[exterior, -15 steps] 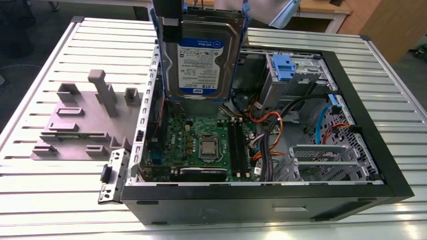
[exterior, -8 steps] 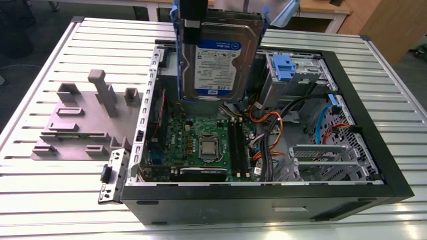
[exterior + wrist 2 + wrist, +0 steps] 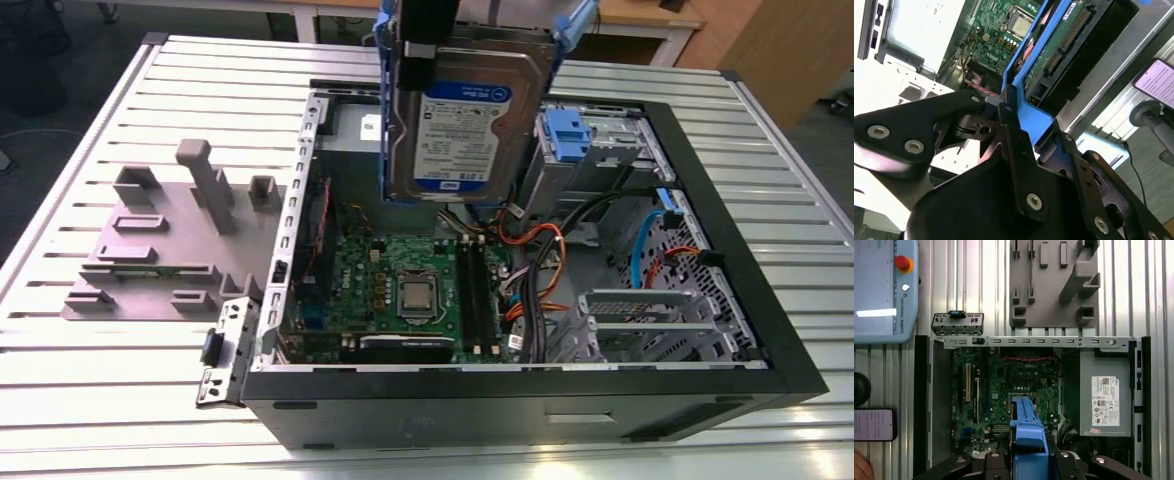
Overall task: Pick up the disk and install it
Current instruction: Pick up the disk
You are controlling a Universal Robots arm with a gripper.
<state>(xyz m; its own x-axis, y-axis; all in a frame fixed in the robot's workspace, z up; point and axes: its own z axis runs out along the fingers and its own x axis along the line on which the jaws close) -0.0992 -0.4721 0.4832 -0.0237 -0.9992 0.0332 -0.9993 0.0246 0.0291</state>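
Observation:
The disk (image 3: 461, 120), a silver hard drive with a white-and-blue label in a blue plastic carrier frame, hangs upright above the open computer case (image 3: 534, 410). It sits over the case's back half, its lower edge well above the motherboard (image 3: 400, 280). My gripper (image 3: 430, 25) is shut on the carrier's upper end. The second wrist view shows the black gripper (image 3: 1009, 112) clamped on the blue frame of the disk (image 3: 1054, 55), circuit-board side visible. In the first wrist view the blue carrier of the disk (image 3: 1026, 432) points down over the motherboard (image 3: 1004, 385).
A grey moulded fixture (image 3: 160, 250) lies on the slatted metal table (image 3: 80, 400) at the exterior view's left. Inside the case are a drive bay with a blue tab (image 3: 567, 135), cables (image 3: 534, 250) and a grey power supply box (image 3: 1104, 395). A teach pendant (image 3: 884, 290) and phone (image 3: 874, 424) lie beside the case.

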